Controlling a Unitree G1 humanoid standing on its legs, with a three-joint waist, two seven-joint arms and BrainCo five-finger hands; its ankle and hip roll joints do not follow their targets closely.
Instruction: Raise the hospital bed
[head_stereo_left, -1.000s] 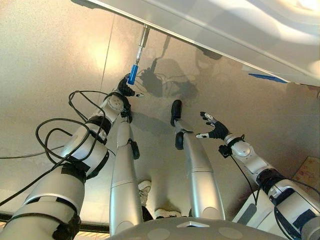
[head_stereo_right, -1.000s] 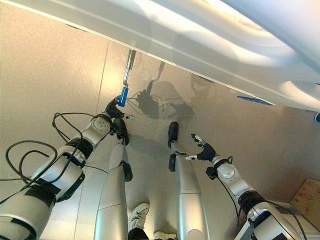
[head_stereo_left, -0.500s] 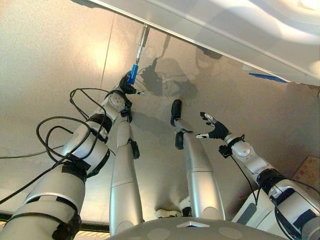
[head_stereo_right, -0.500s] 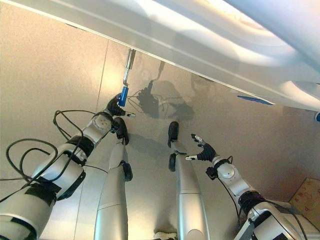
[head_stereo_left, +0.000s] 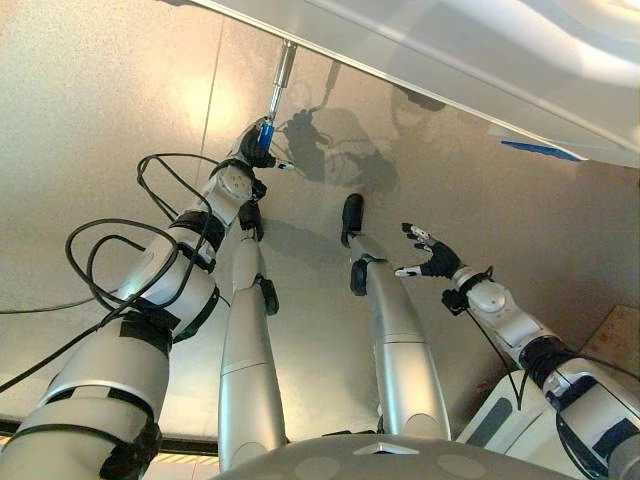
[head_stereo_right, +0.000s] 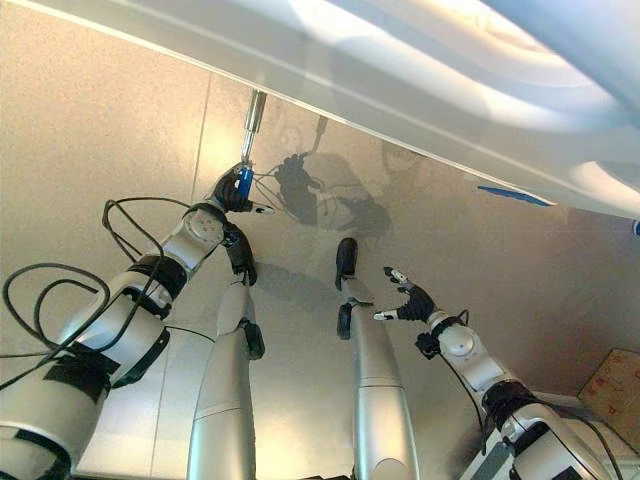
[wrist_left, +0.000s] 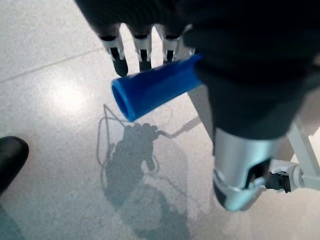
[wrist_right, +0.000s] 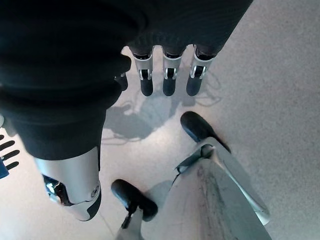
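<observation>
Pale speckled floor (head_stereo_left: 90, 120) runs under the white bed frame (head_stereo_left: 450, 60), and a crank shaft (head_stereo_left: 281, 70) drops from the frame's edge down to a blue handle (wrist_left: 155, 90). Dark-tipped fingers (wrist_left: 142, 50) are open beside that handle with the thumb on its other side, so the left hand (head_stereo_left: 255, 148) is open around it, not yet closed, just below the frame. I'd say it's about to grip there because winding the crank is what lifts the bed. Well away from the frame, over by the legs, the right hand (head_stereo_left: 430, 258) hangs with fingers spread and relaxed, holding nothing, likely just out of the way.
</observation>
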